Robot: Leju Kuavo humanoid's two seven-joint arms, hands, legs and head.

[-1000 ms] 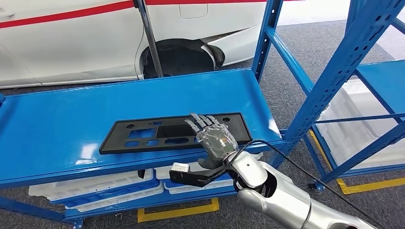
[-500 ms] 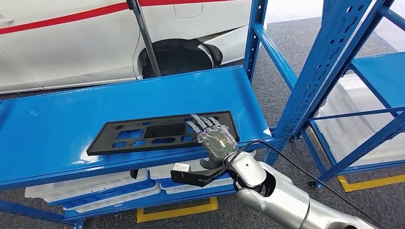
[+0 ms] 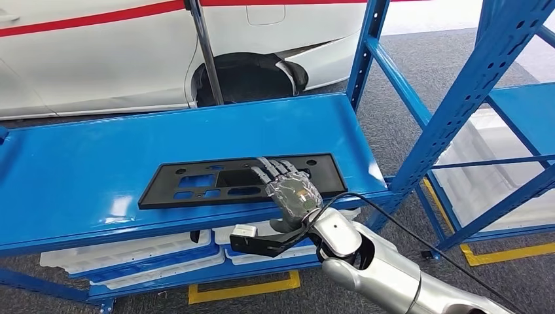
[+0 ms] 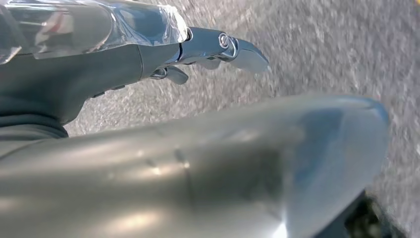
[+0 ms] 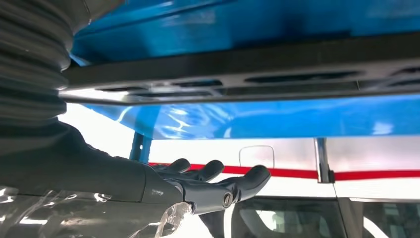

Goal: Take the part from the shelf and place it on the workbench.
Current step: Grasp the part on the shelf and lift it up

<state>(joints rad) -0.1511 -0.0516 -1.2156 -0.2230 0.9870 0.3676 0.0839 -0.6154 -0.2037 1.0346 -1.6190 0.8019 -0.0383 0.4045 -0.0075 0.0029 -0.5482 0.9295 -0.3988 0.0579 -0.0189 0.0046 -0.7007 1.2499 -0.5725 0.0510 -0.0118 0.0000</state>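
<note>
Could knock the flat black part [image 3: 239, 182] off the blue shelf's [image 3: 78, 170] front edge, right hand [image 3: 291, 190] hovering spread above its right half, gripping nothing yet.

A polished silver right arm [image 3: 386, 271] with rounded shells carries a black cable [image 3: 419, 241] and a black wrist bracket [image 3: 265, 242]. The right hand [image 3: 294, 194] wears clear plastic film over its back, the dark grey fingers [image 3: 271, 169] bare.

Right arm reaching forward, left arm hanging.
Right hand [image 3: 292, 190] palm down, fingers [image 3: 269, 169] extended; left hand [image 4: 99, 44] holding nothing.
</note>
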